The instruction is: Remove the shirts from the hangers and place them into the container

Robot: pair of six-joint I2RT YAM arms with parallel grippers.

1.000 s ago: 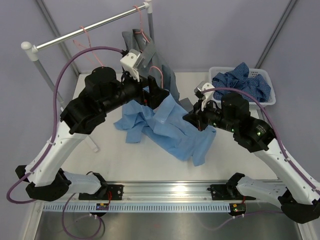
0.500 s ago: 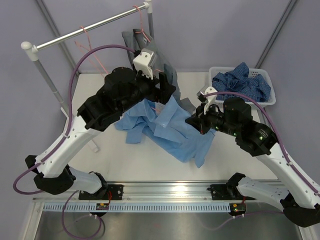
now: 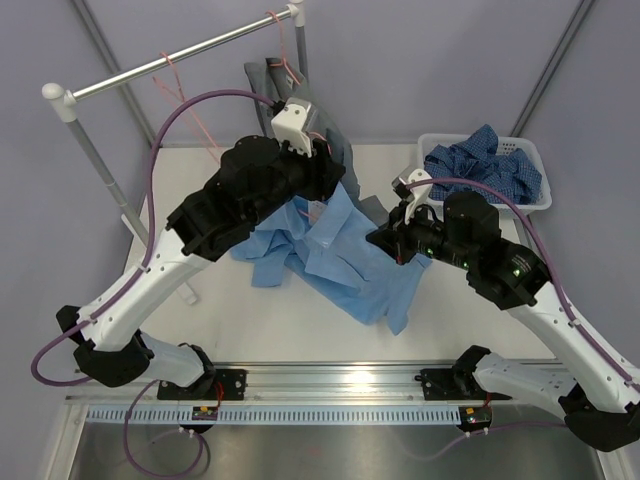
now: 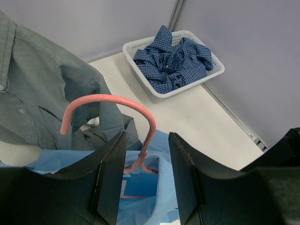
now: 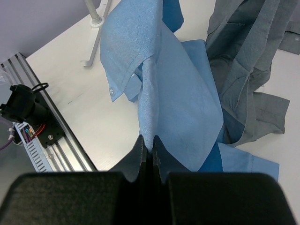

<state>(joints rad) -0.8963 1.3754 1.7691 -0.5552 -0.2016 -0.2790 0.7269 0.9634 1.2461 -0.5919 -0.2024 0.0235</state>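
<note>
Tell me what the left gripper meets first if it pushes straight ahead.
Likely the pink hanger, whose neck stands between the left gripper's open fingers; the light blue shirt lies just behind. Depth is unclear.

The light blue shirt point(image 5: 187, 108) is matt woven cloth, the grey shirt point(image 4: 42, 93) too. The hanger point(image 4: 108, 97) looks smooth, pink-coated. The basket point(image 4: 140, 43) is white moulded plastic; the worktop point(image 3: 300, 330) smooth white.

Open table point(image 4: 187, 115) btwn grey shirt point(image 4: 42, 93), basket point(image 4: 140, 77)

Looks like a robotics lab: bare grey-violet walls point(image 3: 450, 60), white table point(image 3: 290, 320), aluminium mounting rail point(image 3: 340, 378), looped purple cabling point(image 3: 205, 95).
</note>
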